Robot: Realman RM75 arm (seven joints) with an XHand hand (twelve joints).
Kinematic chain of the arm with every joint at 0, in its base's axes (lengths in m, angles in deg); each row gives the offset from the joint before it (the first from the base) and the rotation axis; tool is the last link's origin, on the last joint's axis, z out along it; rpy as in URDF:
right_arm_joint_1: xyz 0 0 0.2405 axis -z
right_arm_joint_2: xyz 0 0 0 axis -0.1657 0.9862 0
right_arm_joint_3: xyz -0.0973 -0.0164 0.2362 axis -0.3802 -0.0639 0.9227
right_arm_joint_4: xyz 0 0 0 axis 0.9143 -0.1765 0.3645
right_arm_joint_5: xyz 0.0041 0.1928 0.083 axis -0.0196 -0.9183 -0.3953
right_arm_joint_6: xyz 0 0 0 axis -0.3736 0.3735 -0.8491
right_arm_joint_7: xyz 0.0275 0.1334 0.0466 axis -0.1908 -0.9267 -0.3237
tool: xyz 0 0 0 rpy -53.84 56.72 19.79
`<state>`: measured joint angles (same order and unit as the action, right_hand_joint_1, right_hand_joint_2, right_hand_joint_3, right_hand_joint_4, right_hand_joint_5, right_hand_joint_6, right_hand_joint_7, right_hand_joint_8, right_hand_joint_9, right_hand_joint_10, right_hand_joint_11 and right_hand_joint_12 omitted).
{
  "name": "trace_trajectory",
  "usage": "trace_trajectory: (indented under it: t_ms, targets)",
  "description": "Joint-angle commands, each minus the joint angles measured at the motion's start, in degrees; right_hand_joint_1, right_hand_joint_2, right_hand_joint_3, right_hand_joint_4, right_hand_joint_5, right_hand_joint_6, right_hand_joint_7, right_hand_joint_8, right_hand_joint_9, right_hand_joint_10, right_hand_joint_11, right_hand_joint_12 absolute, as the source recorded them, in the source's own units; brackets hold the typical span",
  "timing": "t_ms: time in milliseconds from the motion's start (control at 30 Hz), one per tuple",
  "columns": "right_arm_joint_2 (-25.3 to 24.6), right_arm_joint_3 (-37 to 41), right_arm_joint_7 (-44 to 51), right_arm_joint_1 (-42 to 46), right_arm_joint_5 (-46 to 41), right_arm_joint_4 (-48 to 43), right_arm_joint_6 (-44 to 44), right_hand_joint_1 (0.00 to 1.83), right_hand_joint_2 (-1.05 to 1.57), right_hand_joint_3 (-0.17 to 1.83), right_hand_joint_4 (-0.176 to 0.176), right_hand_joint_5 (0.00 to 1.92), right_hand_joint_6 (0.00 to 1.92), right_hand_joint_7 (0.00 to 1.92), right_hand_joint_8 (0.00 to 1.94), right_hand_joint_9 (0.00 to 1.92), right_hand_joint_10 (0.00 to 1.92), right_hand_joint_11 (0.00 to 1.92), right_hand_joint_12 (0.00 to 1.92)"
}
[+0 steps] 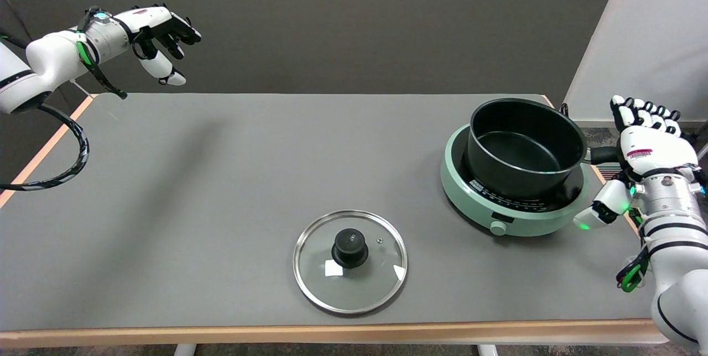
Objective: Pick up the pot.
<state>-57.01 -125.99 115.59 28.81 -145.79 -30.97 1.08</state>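
On the far right of the grey surface (221, 179) sits the black pot (525, 146), upright and empty, resting on the dark top of a round green induction cooker (514, 223). Its short black handle (603, 155) sticks out to the right, toward the surface's edge. The robot's right hand (647, 151) hangs just at the end of that handle, back of the hand facing up, fingers stretched forward and apart, thumb held off to the side near the cooker's rim. It holds nothing; the fingers are not wrapped around the handle, though whether the palm already touches it is hidden from where I stand.

My reading is that the task is in its approach stage: the hand has the handle lined up, but the grasp and the lift are both left to do, and the pot is not yet off the cooker.

Nearer the front edge, well apart from the pot, a glass lid (350, 261) with a black knob (349, 246) lies flat on the surface.

Counting up: one pot, one cooker, one lid.
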Motion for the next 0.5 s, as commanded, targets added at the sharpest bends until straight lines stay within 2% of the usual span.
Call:
trace_trajectory:
  t_ms: [33, 133, 200, 333, 400, 500]
  targets:
    - [1.4, -0.3, 1.1, -0.5, -0.8, -0.1, -0.3, 1.27, -0.96, 0.99, 0.118, 0.01, 0.01, 0.01, 0.01, 0.01, 0.01, 0.01, 0.01]
    - [1.5, -0.2, 1.2, -0.5, -1.3, -0.1, -0.3, 1.27, -0.95, 1.02, 0.132, 0.02, 0.02, 0.02, 0.02, 0.02, 0.02, 0.02, 0.02]
    - [1.6, 0.0, 1.2, -0.5, -1.6, -0.1, -0.3, 1.27, -0.95, 1.15, 0.174, 0.03, 0.03, 0.03, 0.03, 0.03, 0.03, 0.03, 0.03]
    - [1.6, 0.2, 1.2, -0.5, -1.6, -0.1, -0.6, 1.28, -0.92, 1.46, 0.176, 0.05, 0.05, 0.05, 0.05, 0.05, 0.05, 0.05, 0.05]
    - [1.9, 0.2, 1.2, -0.5, -1.8, -0.1, -0.6, 1.25, -0.89, 1.54, 0.176, 0.09, 0.09, 0.09, 0.09, 0.09, 0.09, 0.09, 0.09]
    - [2.4, 0.4, 2.0, -0.4, -3.4, 0.0, -0.6, 1.24, -0.86, 1.56, 0.176, 0.11, 0.11, 0.11, 0.11, 0.11, 0.11, 0.11, 0.11]
